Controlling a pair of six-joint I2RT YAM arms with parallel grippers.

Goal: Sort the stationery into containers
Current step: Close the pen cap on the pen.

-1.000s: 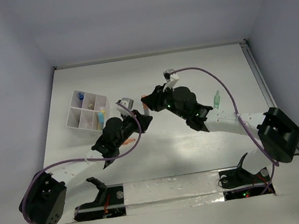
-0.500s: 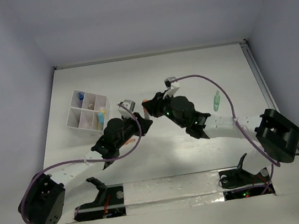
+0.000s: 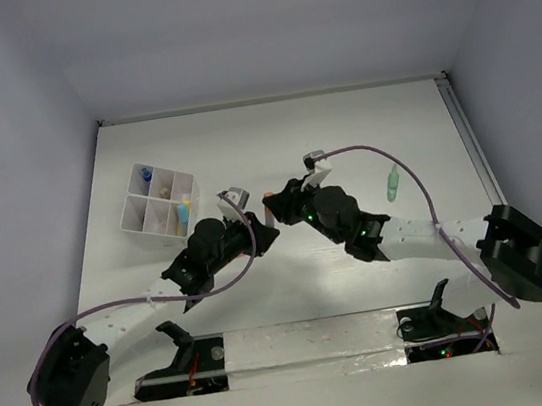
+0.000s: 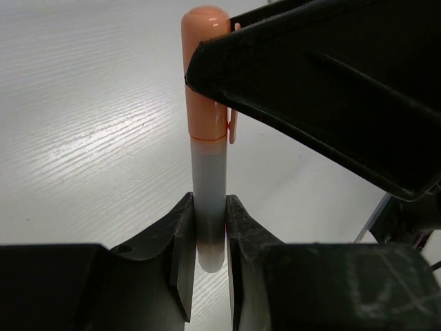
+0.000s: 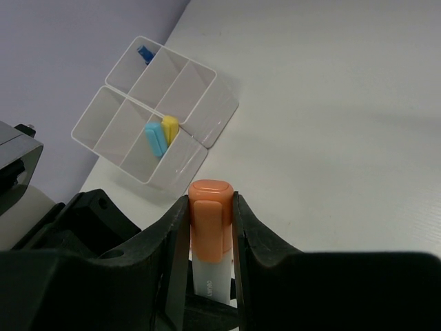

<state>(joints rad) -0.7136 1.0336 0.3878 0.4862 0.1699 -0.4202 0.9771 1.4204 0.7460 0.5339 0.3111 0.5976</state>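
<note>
An orange-capped marker with a white barrel (image 4: 207,138) is held by both grippers at mid-table. My left gripper (image 4: 208,234) is shut on its white barrel end. My right gripper (image 5: 209,227) is shut on its orange cap (image 5: 209,217). In the top view the two grippers meet, left (image 3: 259,227) and right (image 3: 277,207), with the marker mostly hidden between them. The white divided box (image 3: 129,216) stands at the left; it also shows in the right wrist view (image 5: 200,145), holding a blue and a yellow item (image 5: 160,134) and a blue piece (image 5: 145,52).
A green marker (image 3: 392,182) lies on the table beyond the right arm. A thin orange item (image 3: 237,256) lies under the left arm. The table's walls rise at the left, far and right edges.
Both grippers have shifted slightly toward the near side, staying joined at the marker. The right arm's forearm has lowered and stretched out to the right.
</note>
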